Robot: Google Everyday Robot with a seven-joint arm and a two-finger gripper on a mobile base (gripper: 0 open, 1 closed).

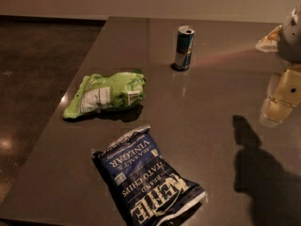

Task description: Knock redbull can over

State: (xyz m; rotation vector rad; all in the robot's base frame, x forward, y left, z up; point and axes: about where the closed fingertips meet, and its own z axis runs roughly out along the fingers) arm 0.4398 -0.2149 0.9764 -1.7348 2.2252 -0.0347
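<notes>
The redbull can (184,47) stands upright on the dark table (211,126), towards its far side, with its silver top rim showing. My gripper (282,97) hangs at the right edge of the view, above the table and well to the right of the can and nearer than it, apart from it. Its shadow (256,168) falls on the table below it.
A crumpled green chip bag (106,94) lies left of centre. A blue Kettle chip bag (148,178) lies near the front edge. A pale finger of my gripper hangs at the far right. The table's left edge drops to a dark floor (33,79).
</notes>
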